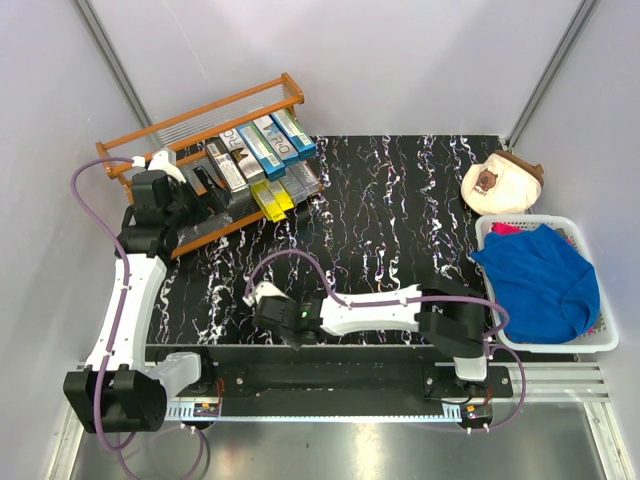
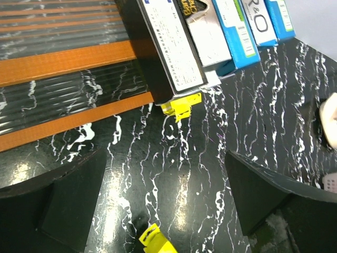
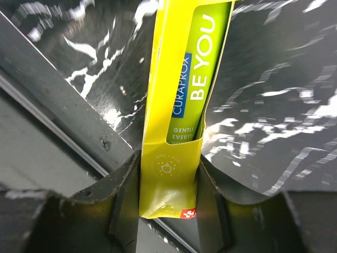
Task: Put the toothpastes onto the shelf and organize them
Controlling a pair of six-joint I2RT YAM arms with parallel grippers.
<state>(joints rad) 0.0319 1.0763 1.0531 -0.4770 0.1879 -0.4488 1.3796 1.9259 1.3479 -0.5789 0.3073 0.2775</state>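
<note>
Right wrist view is showing your right end effector (image 3: pixel 168 182) clamping a yellow toothpaste carton (image 3: pixel 181 100) — your left end effector (image 2: pixel 166 197) is hanging wide apart near the shelf (image 2: pixel 63 60).

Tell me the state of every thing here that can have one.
left gripper: open, holding nothing
right gripper: shut on the yellow toothpaste
yellow toothpaste: gripped at one end
shelf: partly filled, some of the tier bare
shelved toothpastes: lying side by side
white basket: holding a blue cloth
</note>
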